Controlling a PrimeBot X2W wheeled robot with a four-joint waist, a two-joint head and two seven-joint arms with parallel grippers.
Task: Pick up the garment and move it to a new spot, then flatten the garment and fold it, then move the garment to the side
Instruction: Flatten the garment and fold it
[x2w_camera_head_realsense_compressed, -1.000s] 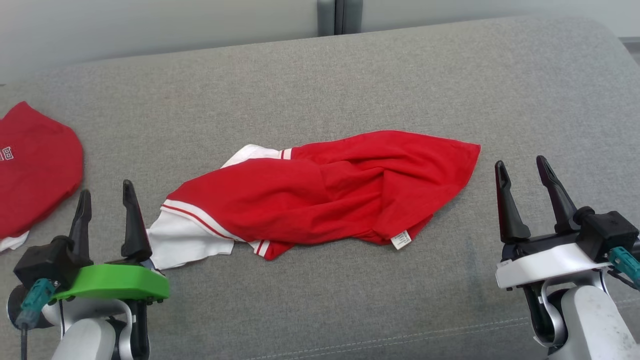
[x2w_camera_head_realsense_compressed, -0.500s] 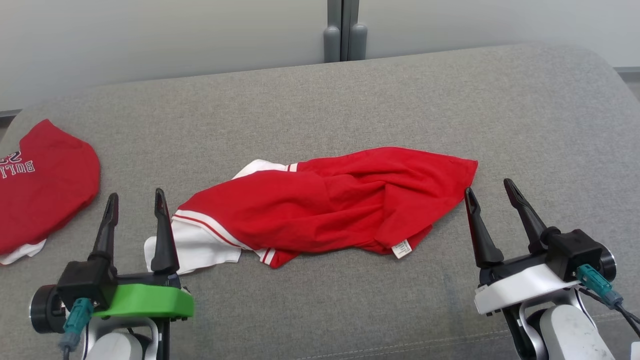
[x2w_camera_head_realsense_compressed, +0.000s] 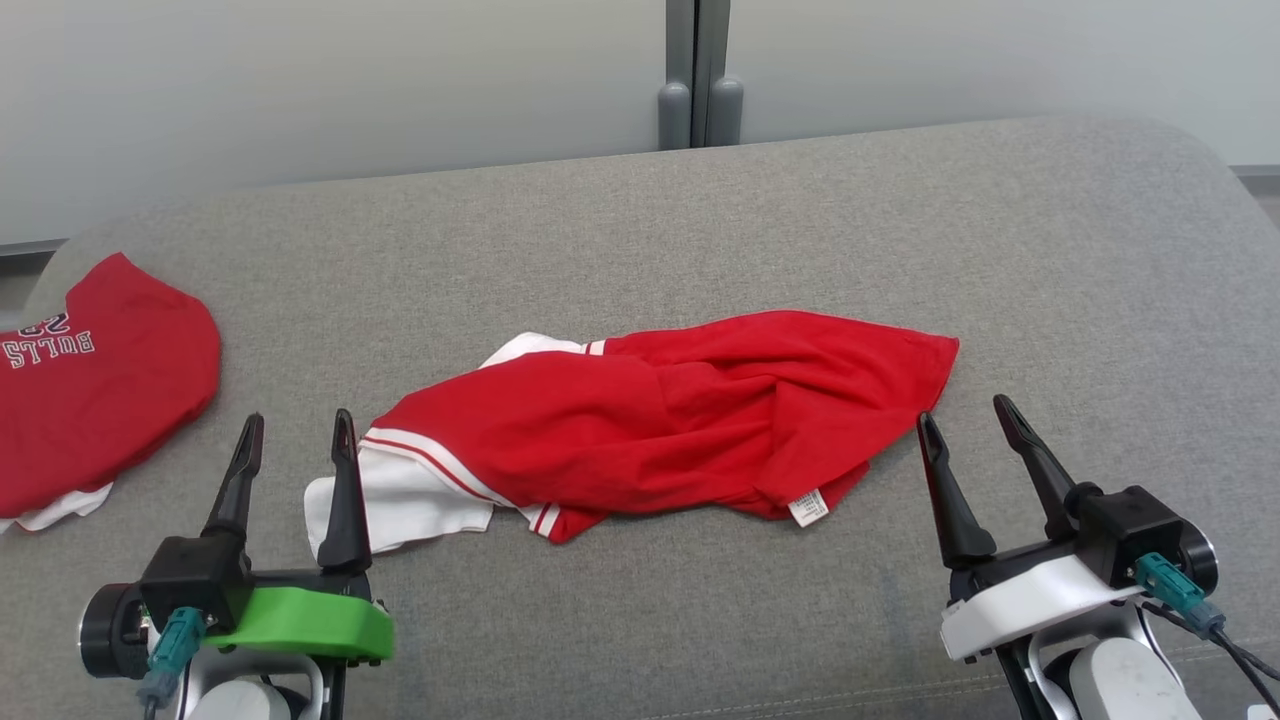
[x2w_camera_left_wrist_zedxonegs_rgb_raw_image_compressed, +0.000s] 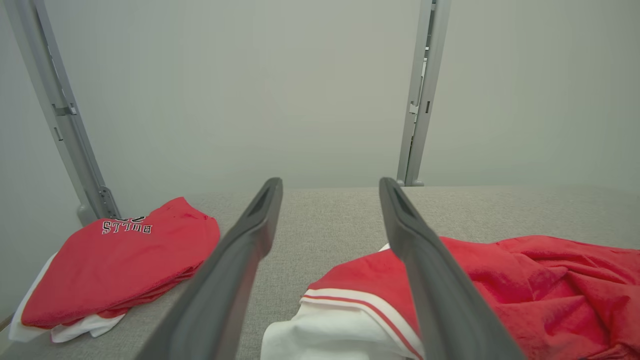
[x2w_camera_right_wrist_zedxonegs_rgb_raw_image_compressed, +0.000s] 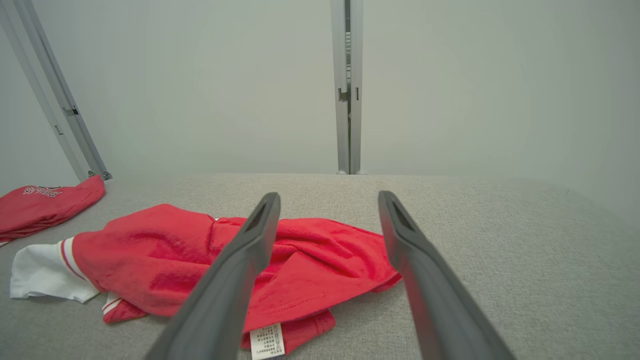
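Two grippers, left gripper (x2w_camera_head_realsense_compressed: 299, 415) and right gripper (x2w_camera_head_realsense_compressed: 962, 408), stood wide open and empty, flanking the mid-frame crumpled red-and-white fabric garment (x2w_camera_head_realsense_compressed: 660, 430); probably limp and light, best pinched at its ends.

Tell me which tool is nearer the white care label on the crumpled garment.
Right. The right tool hovers just right of the label; the left tool sits across the garment, by its white end.

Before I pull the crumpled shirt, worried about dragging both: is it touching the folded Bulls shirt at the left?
Apart. The head view shows bare gray cushion between the crumpled shirt and the folded Bulls shirt; the left wrist view agrees.
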